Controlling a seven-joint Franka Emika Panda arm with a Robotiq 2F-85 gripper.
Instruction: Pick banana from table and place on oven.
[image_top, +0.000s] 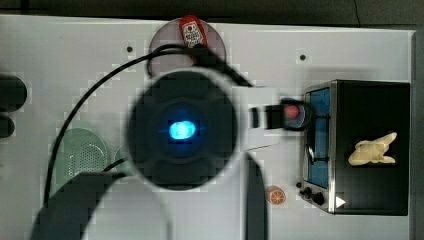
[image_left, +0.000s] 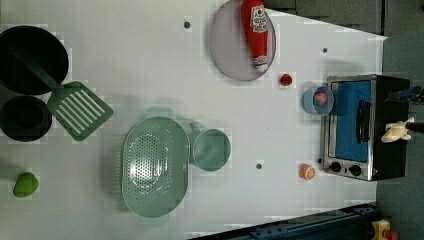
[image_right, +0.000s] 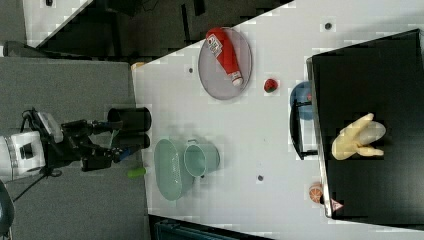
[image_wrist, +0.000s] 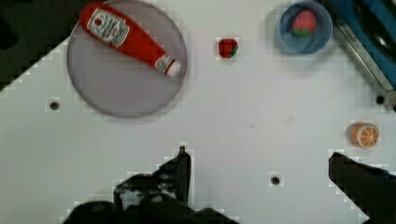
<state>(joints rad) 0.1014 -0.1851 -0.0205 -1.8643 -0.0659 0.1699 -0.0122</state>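
Banana (image_right: 357, 137) lies on the oven's (image_right: 370, 60) black top (hand (image_wrist: 257, 163) open).

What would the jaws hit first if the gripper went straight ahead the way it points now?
Probably bare table. In the wrist view the open gripper looks down on empty white surface between the plate and the orange slice. Depth is unclear.

A red ketchup bottle (image_left: 257, 31) lay on a round grey plate (image_left: 231, 47). Near the plate sat a small strawberry (image_left: 285, 79) and a blue bowl (image_left: 311, 101) holding pink fruit. An orange slice (image_left: 307, 171) lay apart. A green colander (image_left: 155, 166) touched a green cup (image_left: 212, 149); a green spatula (image_left: 80, 109) rested beside black pots (image_left: 30, 60).
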